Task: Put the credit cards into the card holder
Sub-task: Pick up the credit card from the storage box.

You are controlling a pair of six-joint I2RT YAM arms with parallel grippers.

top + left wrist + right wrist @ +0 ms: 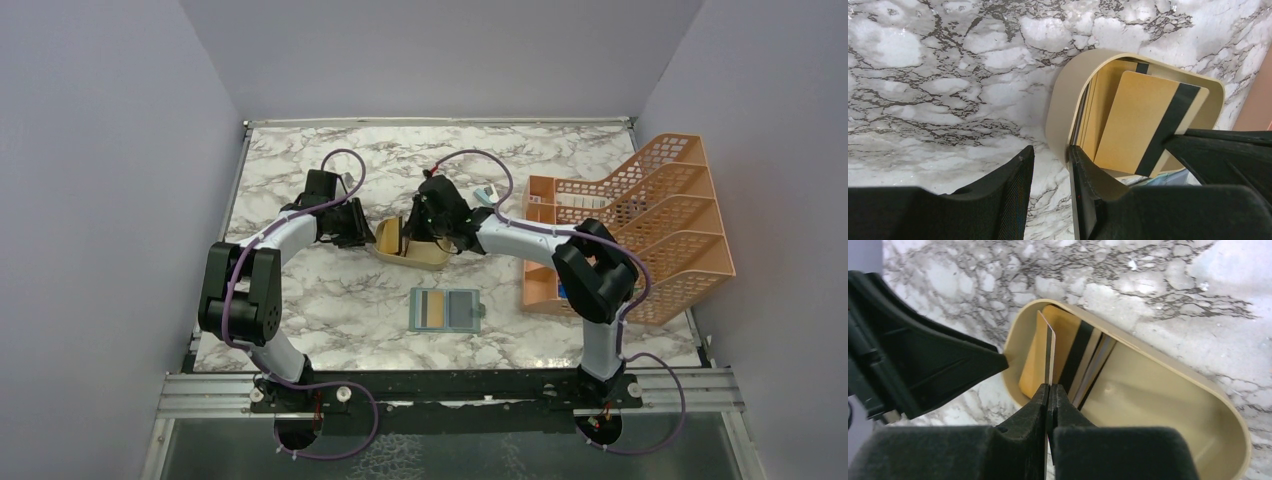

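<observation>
The right jaws are pressed fully together on the edge of a tan card [1049, 350], the two fingers [1035, 410] meeting with only the card's thin edge between them. From the right wrist view this card stands on edge and rises straight out from the fingertips. From the left wrist view the same card shows its broad face, plain tan with one black stripe running across it. The left jaws stand partly open and grip nothing. They straddle the rounded end wall of a tan oval dish [1063, 110]: one finger [1013, 200] is outside, with bare marble table [948, 100] showing between it and the wall, and the other is inside, right against the wall. The held card is inside this dish, just ahead of the left jaws. Behind it, other cards [1068, 337] lean in a stack against the same end wall, at least one tan with a black stripe and some showing only thin pale edges. The rest of the dish, away from both jaws, has a bare floor. The card holder [446, 309] lies open and flat on the table, well apart from both jaws and nearer the arm bases. It is grey-green around the edge, with a tan rectangle on its left half and a blue-grey one on its right half. An orange mesh file rack [640, 220] stands out beyond the right jaws.
</observation>
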